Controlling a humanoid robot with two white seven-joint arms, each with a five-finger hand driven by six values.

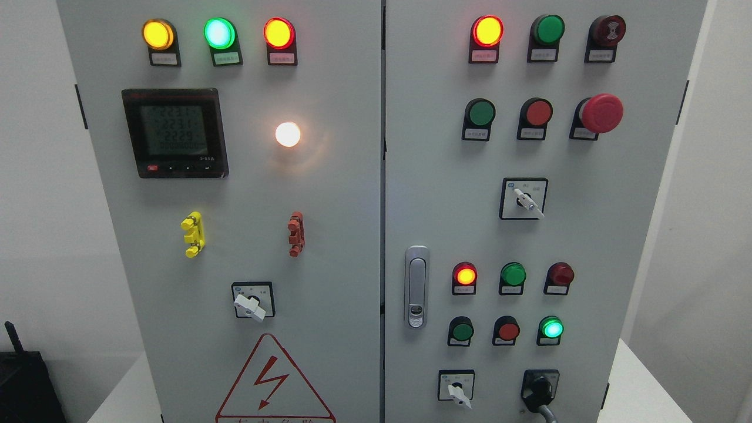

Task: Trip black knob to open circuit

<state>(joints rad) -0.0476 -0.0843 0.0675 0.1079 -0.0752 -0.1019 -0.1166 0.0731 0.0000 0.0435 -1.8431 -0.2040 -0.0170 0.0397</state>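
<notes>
black knob (pixel 538 392) at lower right corner of right cabinet door (pixel 634 235), handle pointing down-right | white selector switch (pixel 457 392) just left | both hands out of view, state unknowable

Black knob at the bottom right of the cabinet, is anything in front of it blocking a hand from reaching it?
Nothing visible covers the black knob; it sits exposed on the right door's face, beside a white-handled selector switch. Neither robot hand is in view, so the path from a hand can't be judged.
</notes>
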